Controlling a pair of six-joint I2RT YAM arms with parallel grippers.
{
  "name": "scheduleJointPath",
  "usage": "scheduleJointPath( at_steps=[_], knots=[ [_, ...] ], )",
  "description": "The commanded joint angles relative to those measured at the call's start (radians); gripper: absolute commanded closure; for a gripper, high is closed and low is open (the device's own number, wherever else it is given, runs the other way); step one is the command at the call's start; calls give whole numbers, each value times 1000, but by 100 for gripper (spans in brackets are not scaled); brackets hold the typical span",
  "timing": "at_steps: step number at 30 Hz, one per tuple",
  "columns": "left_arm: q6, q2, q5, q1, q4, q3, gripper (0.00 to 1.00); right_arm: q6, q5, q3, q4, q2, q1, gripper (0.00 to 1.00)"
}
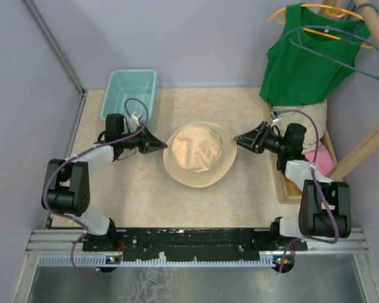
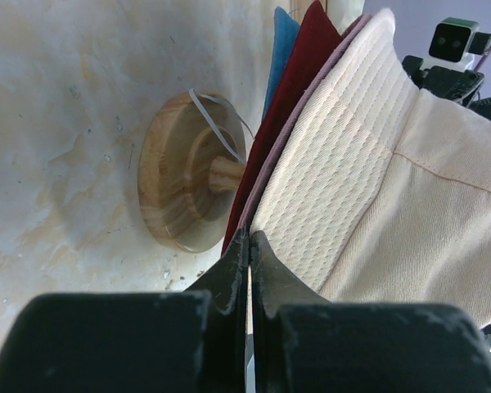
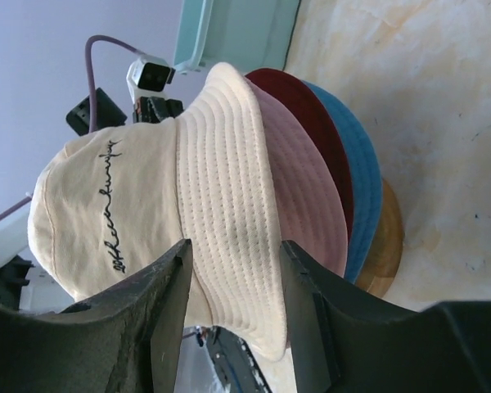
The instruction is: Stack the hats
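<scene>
The hats sit stacked on a round wooden stand [image 2: 176,176] mid-table. The beige hat [image 1: 199,153] is on top; its brim [image 3: 204,180] covers the pink hat [image 3: 307,188], the dark red hat [image 3: 311,106] and the blue hat [image 3: 356,164] at the bottom. My left gripper [image 1: 164,146] is shut, its tips [image 2: 250,237] right at the left edge of the brims, with the beige brim's edge pinched between them. My right gripper [image 1: 235,139] is open at the stack's right side; the beige brim hangs between its spread fingers [image 3: 235,246] close to the right one.
A teal basket [image 1: 129,88] stands at the back left. A green tank top [image 1: 303,57] hangs on a hanger at the back right, above a wooden tray [image 1: 279,183] holding pink and beige cloth. A slanted wooden post [image 1: 366,145] borders the right side.
</scene>
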Motion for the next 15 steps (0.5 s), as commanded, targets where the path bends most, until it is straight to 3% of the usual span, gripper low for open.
scheduleJointPath(
  at_steps=[1, 9, 15],
  knots=[
    [14, 11, 5, 10, -2, 27, 100, 118, -65, -36, 252, 48, 2, 52],
    [3, 18, 5, 9, 10, 34, 100, 219, -67, -51, 419, 126, 25, 52],
    [-1, 30, 7, 10, 15, 34, 100, 321, -66, -39, 546, 180, 70, 73]
  ],
)
